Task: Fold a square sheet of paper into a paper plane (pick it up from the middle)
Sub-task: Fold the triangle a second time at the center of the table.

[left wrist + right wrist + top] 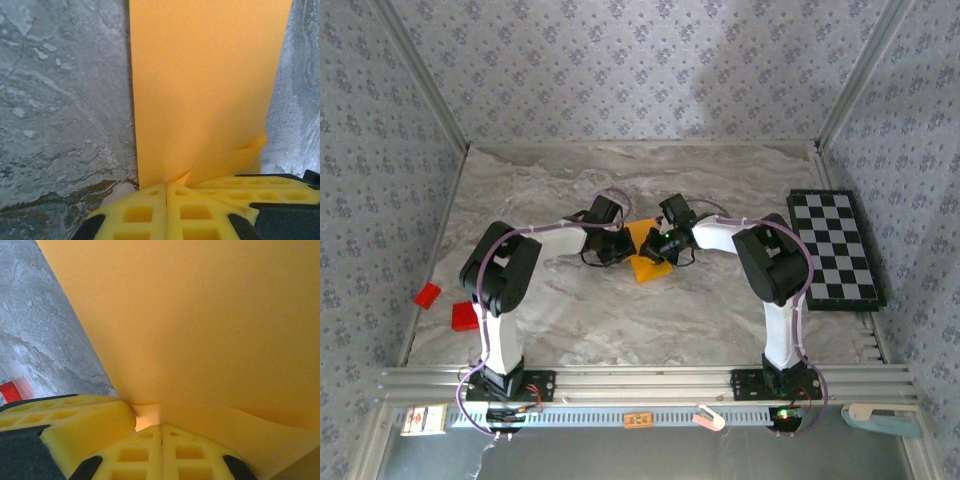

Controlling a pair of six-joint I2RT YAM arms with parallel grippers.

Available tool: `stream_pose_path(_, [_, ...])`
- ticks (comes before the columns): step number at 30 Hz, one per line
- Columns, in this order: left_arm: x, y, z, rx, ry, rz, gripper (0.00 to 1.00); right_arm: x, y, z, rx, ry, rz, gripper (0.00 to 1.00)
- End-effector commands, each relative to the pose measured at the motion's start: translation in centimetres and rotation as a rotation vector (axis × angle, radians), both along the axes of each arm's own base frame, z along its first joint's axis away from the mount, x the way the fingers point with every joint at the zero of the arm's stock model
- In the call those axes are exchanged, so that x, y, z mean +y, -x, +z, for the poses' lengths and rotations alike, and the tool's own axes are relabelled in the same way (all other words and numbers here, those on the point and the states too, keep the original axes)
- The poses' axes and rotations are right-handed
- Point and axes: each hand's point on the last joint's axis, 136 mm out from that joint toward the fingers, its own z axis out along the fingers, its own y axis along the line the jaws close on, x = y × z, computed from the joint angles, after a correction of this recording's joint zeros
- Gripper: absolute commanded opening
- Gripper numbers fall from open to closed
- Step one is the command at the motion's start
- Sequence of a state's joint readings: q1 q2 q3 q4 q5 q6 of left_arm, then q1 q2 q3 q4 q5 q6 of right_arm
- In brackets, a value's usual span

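The orange-yellow square sheet of paper lies partly folded at the middle of the marble table. Both grippers meet over it. My left gripper comes in from the left and my right gripper from the right. In the left wrist view the yellow jaws are pressed together on the paper's near edge, where a folded flap runs in. In the right wrist view the jaws are shut on the paper too, with a left finger beside them. The paper plane is not finished yet.
A black-and-white checkerboard lies at the table's right side. Two red blocks sit near the left edge, and one red block shows in the right wrist view. Patterned walls enclose the table.
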State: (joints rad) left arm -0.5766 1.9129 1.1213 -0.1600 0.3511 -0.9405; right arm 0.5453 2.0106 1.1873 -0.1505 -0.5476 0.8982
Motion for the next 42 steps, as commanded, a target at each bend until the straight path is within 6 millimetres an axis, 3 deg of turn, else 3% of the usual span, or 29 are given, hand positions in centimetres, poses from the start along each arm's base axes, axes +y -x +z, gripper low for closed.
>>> stream_pose_path(1, [-0.6, -0.4, 0.2, -0.005, -0.002, -0.016, 0.00, -2.0, 1.7, -3.2, 0.102, 0.106, -0.019, 0.00])
stream_pose_path(10, [1.4, 1.6, -2.7, 0.090, -0.139, -0.037, 0.00, -1.0, 1.0, -1.6, 0.059, 0.045, -0.003, 0.00])
stream_pose_path(16, [2.2, 2.1, -3.3, 0.098, -0.205, -0.086, 0.00, -0.4, -0.7, 2.6, -0.073, -0.042, 0.032, 0.00])
stream_pose_path(19, [2.2, 1.9, -3.3, 0.082, -0.218, -0.116, 0.00, -0.9, -1.1, 3.5, -0.135, -0.036, 0.065, 0.01])
stream_pose_path(42, [2.2, 1.3, -3.5, 0.075, -0.244, -0.159, 0.00, -2.6, 1.0, -1.6, -0.040, 0.053, 0.124, 0.01])
